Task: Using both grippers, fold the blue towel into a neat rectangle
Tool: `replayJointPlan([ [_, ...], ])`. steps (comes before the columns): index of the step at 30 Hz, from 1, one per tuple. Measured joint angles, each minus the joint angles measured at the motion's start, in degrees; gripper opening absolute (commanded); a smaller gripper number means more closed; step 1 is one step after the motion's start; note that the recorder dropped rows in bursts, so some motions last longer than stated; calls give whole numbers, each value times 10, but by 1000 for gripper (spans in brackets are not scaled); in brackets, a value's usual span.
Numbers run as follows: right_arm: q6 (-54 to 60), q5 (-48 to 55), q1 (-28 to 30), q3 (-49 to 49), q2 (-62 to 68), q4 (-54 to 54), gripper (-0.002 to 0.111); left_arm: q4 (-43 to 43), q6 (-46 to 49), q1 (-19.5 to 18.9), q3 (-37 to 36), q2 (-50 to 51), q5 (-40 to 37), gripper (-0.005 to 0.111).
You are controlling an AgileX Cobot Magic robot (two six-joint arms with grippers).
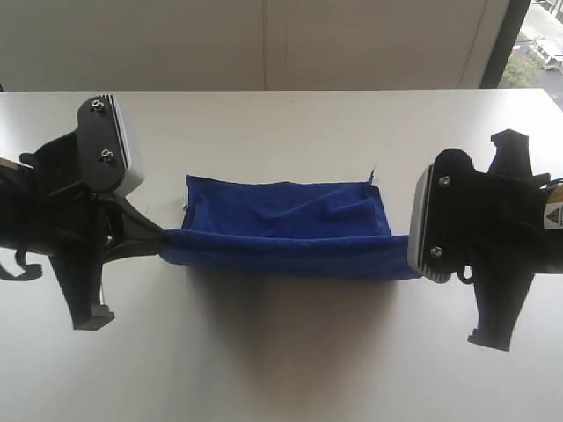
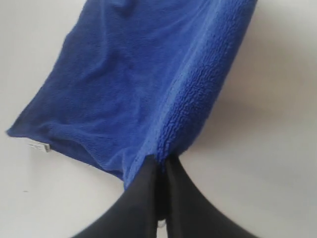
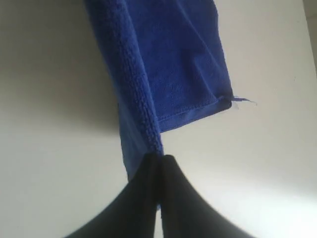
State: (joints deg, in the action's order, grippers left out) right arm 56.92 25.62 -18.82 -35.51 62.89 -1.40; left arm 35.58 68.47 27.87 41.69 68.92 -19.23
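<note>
The blue towel (image 1: 286, 227) hangs stretched between both grippers over the middle of the white table (image 1: 290, 352), its near edge lifted and taut, its far part lying on the table. My left gripper (image 1: 161, 239) is shut on the towel's left near corner; in the left wrist view the black fingers (image 2: 143, 186) pinch the plush fold (image 2: 163, 99) at the gripper (image 2: 161, 162). My right gripper (image 1: 412, 255) is shut on the right near corner, its tip hidden behind its grey plate. In the right wrist view the gripper (image 3: 160, 158) clamps the towel's edge (image 3: 163, 64). A small white tag (image 2: 39, 147) shows at one corner.
The table's far edge (image 1: 281, 90) meets a pale wall, with a window (image 1: 537, 44) at the far right. The towel casts a shadow (image 1: 264, 325) on the table toward the near side.
</note>
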Motion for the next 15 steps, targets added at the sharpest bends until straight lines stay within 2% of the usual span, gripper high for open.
replayJointPlan([
  [8,-1,38,-44,18,-40,0,0,-7,-32,0,-29,-38,-60,0],
  [15,-2,36,-53,32,-54,1,0,-8,-37,0,-46,-48,-68,0],
])
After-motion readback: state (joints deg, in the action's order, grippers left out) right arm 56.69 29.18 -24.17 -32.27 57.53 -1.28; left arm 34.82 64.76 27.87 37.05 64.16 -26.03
